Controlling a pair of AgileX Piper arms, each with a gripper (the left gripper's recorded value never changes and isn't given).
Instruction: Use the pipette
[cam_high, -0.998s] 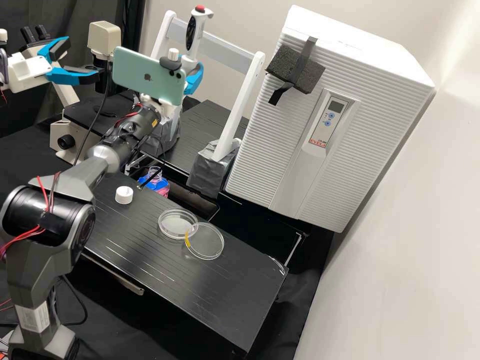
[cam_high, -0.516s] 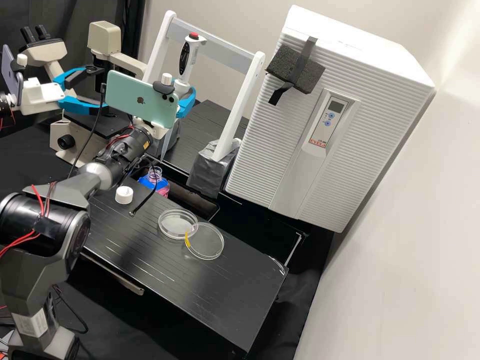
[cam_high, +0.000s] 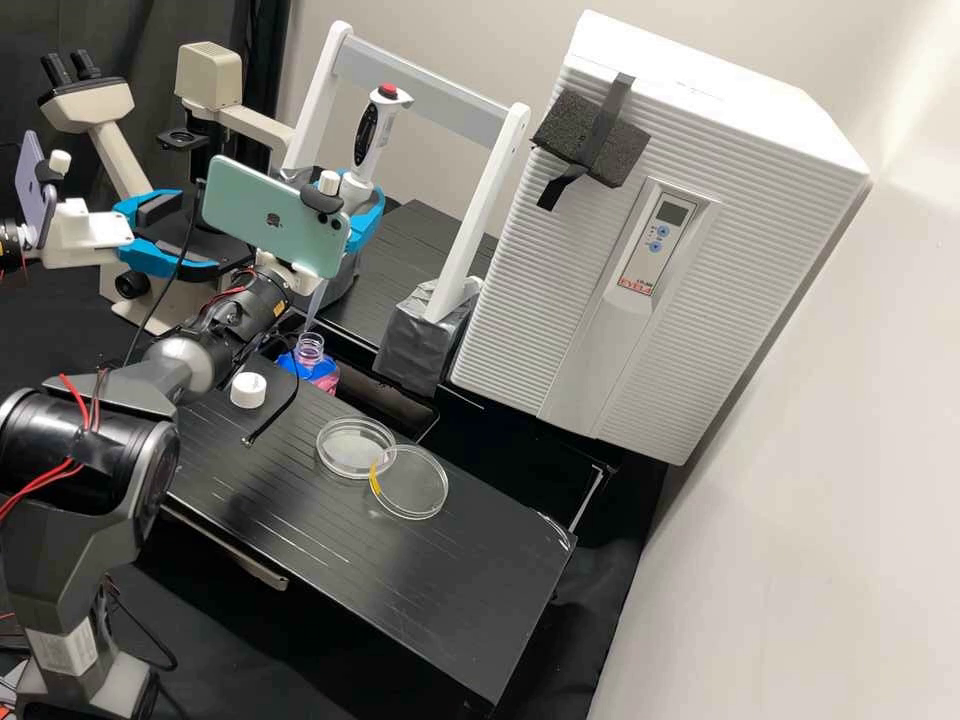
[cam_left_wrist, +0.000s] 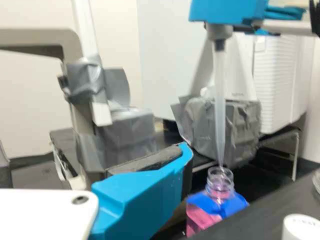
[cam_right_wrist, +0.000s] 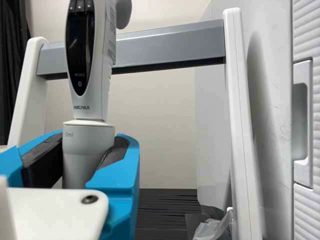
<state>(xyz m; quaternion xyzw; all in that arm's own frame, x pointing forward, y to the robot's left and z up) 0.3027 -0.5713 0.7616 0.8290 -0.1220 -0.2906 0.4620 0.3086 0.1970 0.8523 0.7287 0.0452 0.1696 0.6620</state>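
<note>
1. The right gripper (cam_high: 352, 205) is clamping the pipette (cam_high: 370, 125), its tip sitting at the mouth of the bottle (cam_high: 312, 358)
2. The left gripper (cam_high: 185, 232) is hanging near the bottle, fingers apart
3. The filling step seems to be starting, calling for a straight dip into the liquid

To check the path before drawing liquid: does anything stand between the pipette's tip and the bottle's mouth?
Nothing visible does. The tip of the pipette hangs at the open mouth of the bottle; the cap lies apart.
</note>
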